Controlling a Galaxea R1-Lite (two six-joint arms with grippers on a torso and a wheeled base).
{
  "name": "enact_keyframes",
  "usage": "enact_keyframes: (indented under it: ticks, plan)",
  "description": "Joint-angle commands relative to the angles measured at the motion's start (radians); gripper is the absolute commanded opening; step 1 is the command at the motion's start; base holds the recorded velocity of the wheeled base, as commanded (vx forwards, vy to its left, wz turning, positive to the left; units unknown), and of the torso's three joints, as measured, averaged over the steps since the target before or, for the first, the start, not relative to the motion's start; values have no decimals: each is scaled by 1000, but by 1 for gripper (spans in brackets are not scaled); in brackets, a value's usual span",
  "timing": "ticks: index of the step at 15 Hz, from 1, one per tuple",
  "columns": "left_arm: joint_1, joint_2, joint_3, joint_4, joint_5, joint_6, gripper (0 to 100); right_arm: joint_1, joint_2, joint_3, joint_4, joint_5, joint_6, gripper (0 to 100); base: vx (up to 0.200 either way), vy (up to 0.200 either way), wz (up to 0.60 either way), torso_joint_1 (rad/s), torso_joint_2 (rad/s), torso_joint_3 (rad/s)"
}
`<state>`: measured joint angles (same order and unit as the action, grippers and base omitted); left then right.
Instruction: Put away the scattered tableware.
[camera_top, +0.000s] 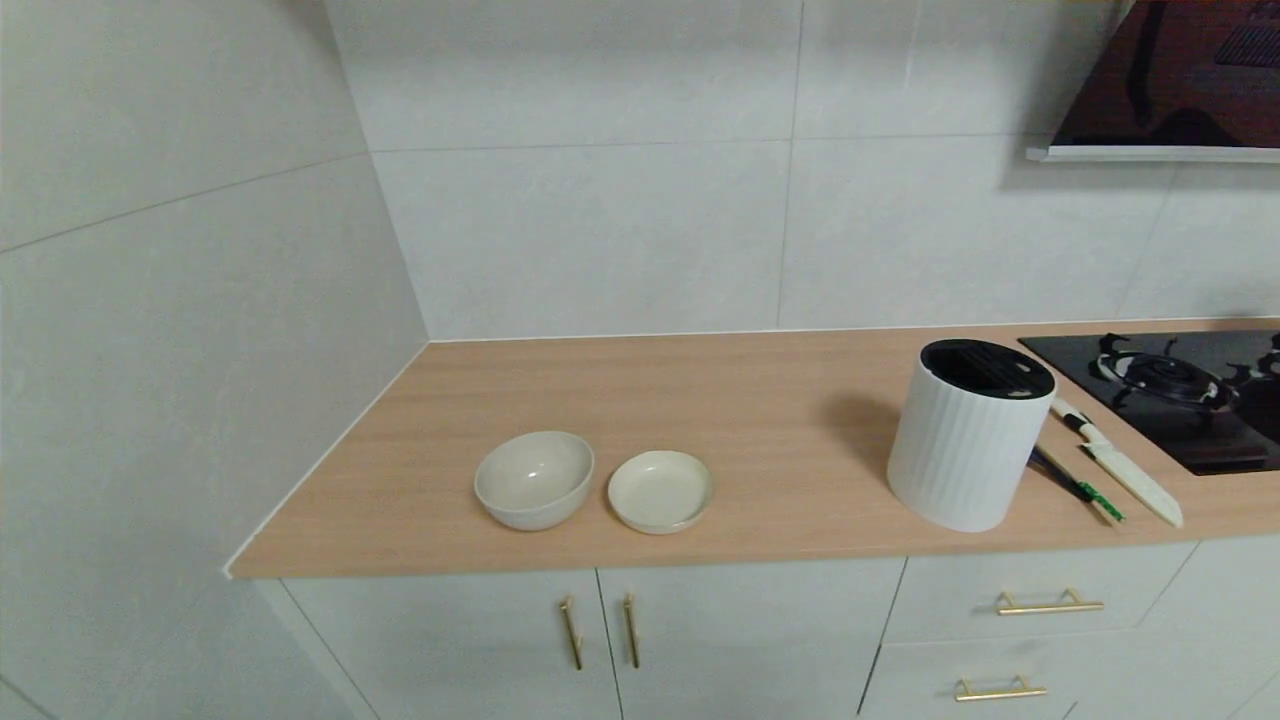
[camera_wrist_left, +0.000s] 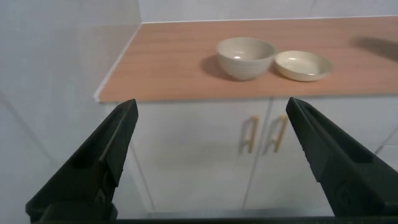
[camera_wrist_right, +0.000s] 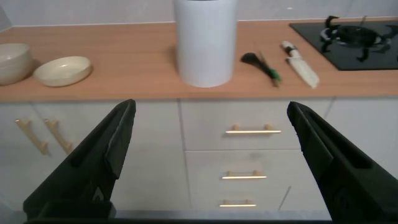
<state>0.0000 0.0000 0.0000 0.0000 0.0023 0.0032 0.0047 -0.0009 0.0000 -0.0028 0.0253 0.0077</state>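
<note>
Cream-coloured ceramic, a deep round bowl (camera_top: 534, 478) and a shallow dish (camera_top: 660, 489), sits near the front edge of the pale wooden countertop (camera_top: 700, 400), the bowl at 9 o'clock of the dish and just beside it. Over by the black gas hob (camera_top: 1170, 390) stands the white ribbed cylindrical holder with a black slotted top (camera_top: 968, 445). At its 3 o'clock lie a slim dark utensil with a green end (camera_top: 1075, 486) and, just beyond that, a white-handled knife (camera_top: 1120, 462).

What I take to matter next is how those two lie. Each has its long axis running from about 11 o'clock, near the holder's far side, down to 5 o'clock at the counter edge. They are roughly parallel and close together.

My right gripper (camera_wrist_right: 211, 165) is spread wide with nothing between its fingers. It hangs low in front of the drawers, with the holder at 12 o'clock and the knife near 1 o'clock, so I judge this arm the nearer one for both. My left gripper (camera_wrist_left: 211, 168) is equally wide and empty before the cupboard doors. The bowl lies at about 12 o'clock from it and the dish toward 1, which puts the crockery on that arm's side.
</note>
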Motion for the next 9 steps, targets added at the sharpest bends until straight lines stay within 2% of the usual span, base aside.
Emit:
enact_keyframes:
  ticks: [1, 4, 9]
  plan:
    - [0, 2, 0, 0, 1, 0, 100, 1, 1, 0, 0, 1, 0, 100, 0, 200, 0, 2, -2, 2]
    - [0, 2, 0, 0, 1, 0, 100, 1, 1, 0, 0, 1, 0, 100, 0, 200, 0, 5, 1, 2]
    - [0, 2, 0, 2, 1, 1, 100, 1, 1, 0, 0, 1, 0, 100, 0, 0, 0, 0, 0, 0]
